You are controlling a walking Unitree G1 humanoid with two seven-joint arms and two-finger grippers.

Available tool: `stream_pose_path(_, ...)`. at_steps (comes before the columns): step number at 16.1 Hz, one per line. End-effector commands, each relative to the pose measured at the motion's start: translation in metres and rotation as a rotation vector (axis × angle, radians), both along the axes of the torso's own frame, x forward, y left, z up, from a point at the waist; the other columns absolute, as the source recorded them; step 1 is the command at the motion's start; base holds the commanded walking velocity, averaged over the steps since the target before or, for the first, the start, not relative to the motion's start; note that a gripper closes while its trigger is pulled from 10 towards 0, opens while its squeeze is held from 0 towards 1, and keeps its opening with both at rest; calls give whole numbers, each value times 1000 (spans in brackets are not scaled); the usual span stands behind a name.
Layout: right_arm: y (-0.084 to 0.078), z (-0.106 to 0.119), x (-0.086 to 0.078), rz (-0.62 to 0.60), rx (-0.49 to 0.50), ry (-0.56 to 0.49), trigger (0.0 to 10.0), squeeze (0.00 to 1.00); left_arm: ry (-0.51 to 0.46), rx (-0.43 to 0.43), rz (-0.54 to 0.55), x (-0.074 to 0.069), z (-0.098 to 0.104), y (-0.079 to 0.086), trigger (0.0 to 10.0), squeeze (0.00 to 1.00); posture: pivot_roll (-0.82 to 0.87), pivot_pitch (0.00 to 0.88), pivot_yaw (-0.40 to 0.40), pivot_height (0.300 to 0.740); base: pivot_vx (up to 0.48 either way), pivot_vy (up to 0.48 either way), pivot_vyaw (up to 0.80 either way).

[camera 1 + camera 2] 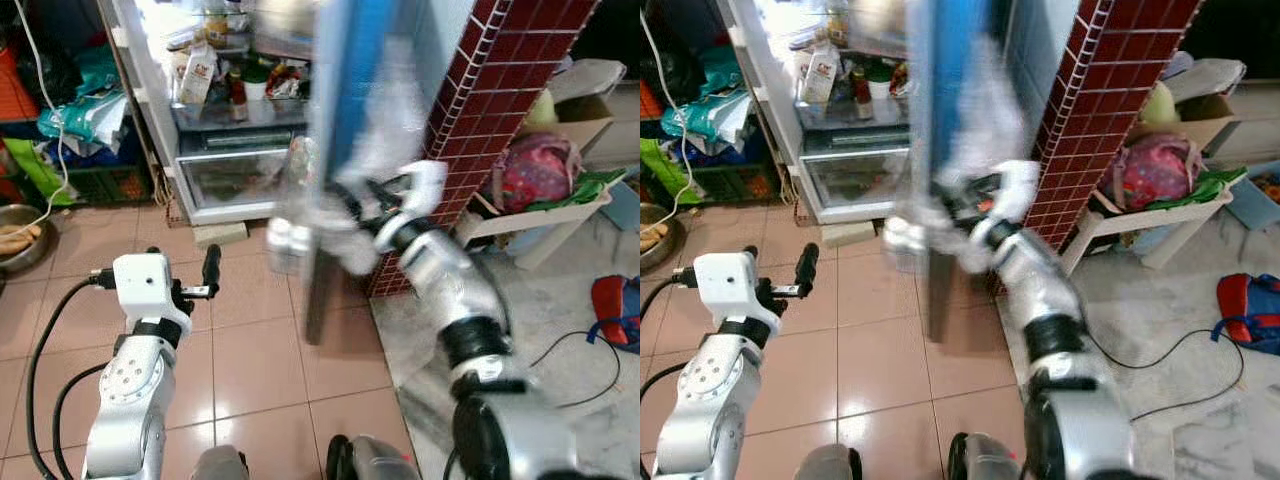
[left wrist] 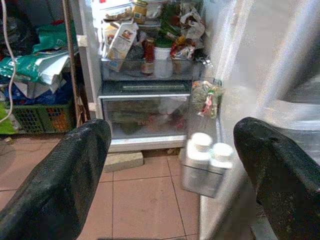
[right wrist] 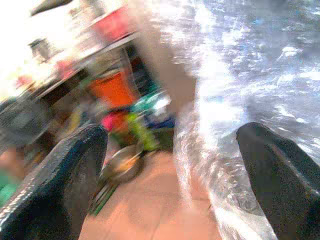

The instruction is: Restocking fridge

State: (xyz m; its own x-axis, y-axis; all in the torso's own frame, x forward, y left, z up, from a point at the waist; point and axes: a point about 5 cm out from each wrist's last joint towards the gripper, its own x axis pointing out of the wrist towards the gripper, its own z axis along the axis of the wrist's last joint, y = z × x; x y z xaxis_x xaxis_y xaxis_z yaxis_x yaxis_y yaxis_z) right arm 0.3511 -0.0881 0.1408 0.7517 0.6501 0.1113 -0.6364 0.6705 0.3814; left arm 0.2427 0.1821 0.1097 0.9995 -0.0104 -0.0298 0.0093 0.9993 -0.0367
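We judge the restocking well under way but not closed out. The fridge [image 1: 215, 150] stands open, its shelf crowded with a carton [image 2: 120, 42], a bottle [image 2: 148, 50] and a tub [image 2: 163, 52]; two white-capped bottles [image 2: 207, 150] sit in the door rack. What is left, as far as we can see, is dealing with the door [image 1: 345, 120].

Our right arm reaches forward and up, bent at the elbow, with the right hand [image 1: 385, 205] at the door's edge, blurred. Its wrist view shows the fingers [image 3: 55, 175] spread wide, beside crinkled clear plastic; we see nothing clamped between them.

Our left arm is raised low over the tiled floor [image 1: 260, 350], short of the fridge. The left hand [image 1: 195, 280] points at the fridge, fingers [image 2: 60, 180] apart and empty.
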Motion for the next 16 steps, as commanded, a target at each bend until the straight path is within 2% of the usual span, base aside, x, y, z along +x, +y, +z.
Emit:
stream_pose_path(1,-5,-1,-5,21,-57,-38,10000,0,26,9,1,-1,-6,2,10000,0,157,74,-58,740,0,0,0)
stream_pose_path(4,-23,-16,-20,38,-150,-33,10000,0,29,6,-10,1,-7,-1,10000,0,135,64,-51,740,0,0,0)
stream_pose_path(6,-37,-30,-31,2,-239,-10,10000,0,30,4,-19,6,-8,-3,10000,0,118,52,-47,740,0,0,0)
stream_pose_path(8,-44,-36,-35,-66,-266,10,10000,0,34,-2,-18,10,-9,-4,10000,0,106,46,-44,740,0,0,0)
stream_pose_path(10,-49,-41,-37,-256,-284,35,10000,0,48,-47,3,16,-11,-5,10000,0,90,31,-42,740,0,0,0)
stream_pose_path(15,-58,-48,-37,-411,-383,70,10000,0,38,-61,0,22,-9,-6,10000,0,83,19,-43,740,0,0,0)
stream_pose_path(16,-63,-47,-34,-480,-446,59,10000,0,35,-70,0,23,-8,-6,10000,0,82,16,-42,740,0,0,0)
